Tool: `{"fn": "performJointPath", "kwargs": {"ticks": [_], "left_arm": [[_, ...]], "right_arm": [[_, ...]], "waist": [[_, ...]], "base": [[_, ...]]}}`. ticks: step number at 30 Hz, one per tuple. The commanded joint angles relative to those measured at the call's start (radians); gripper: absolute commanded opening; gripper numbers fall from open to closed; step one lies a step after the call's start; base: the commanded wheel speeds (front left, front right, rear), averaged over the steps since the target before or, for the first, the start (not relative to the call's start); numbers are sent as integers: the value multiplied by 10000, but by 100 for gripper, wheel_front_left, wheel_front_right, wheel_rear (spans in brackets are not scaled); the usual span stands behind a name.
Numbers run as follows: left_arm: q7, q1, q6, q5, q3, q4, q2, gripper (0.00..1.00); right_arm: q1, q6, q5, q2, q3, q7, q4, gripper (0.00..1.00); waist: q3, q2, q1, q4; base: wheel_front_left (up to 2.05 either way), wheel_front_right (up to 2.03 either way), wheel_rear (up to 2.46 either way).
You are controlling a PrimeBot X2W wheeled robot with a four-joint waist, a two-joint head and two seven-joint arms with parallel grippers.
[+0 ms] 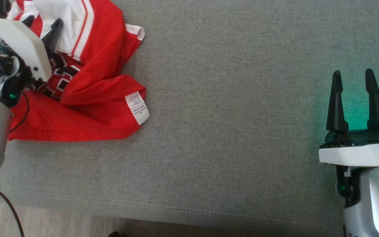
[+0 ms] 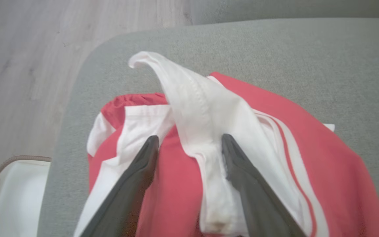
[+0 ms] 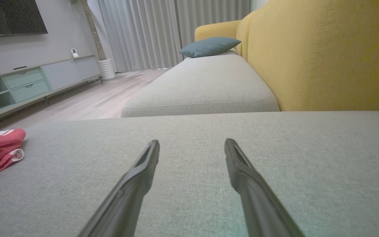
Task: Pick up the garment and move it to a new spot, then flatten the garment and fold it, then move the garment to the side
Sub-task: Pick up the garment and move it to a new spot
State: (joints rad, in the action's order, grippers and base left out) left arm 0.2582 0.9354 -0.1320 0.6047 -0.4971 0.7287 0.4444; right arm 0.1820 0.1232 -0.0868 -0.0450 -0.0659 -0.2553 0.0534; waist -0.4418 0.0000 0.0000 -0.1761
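While left gripper (image 2: 190,138) hangs spread, garment (image 2: 324,158) crumpled directly beneath

red-and-white cloth garment (image 1: 94,108), matt grey woven cushion (image 1: 229,131)

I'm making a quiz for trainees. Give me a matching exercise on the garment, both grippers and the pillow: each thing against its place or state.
1 garment
2 left gripper
3 right gripper
4 pillow

a open over bare grey seat
b crumpled, red and white
c teal, on the far seat
d open over the garment

Pairs: 1-b, 2-d, 3-a, 4-c.
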Motion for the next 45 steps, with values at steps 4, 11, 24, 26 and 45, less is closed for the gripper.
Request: {"fn": "performJointPath", "kwargs": {"ticks": [4, 11, 24, 26, 45], "left_arm": [[-45, 739, 15, 458, -119, 360, 763, 0], [-1042, 1127, 14, 690, -257, 928, 889, 0], [-4106, 1755, 311, 476, 201, 339, 989, 0], [-4271, 1722, 452, 456, 257, -46, 1039, 0], [-3312, 537, 2014, 796, -122, -5490, 199, 0]], "right_arm": [[283, 75, -33, -52, 324, -65, -363, 100], [288, 75, -176, -52, 330, -65, -241, 100], [-165, 75, -684, -52, 557, -65, 333, 100], [-266, 75, -809, -52, 632, -65, 399, 100], [-609, 75, -1589, -52, 2112, -65, 181, 100]], "waist": [[-242, 0, 0, 242], [-32, 0, 0, 269], [1868, 0, 0, -46], [2170, 0, 0, -39], [3194, 0, 0, 1797]], "base": [[0, 0, 0], [0, 0, 0], [0, 0, 0], [0, 0, 0], [0, 0, 0]]}}
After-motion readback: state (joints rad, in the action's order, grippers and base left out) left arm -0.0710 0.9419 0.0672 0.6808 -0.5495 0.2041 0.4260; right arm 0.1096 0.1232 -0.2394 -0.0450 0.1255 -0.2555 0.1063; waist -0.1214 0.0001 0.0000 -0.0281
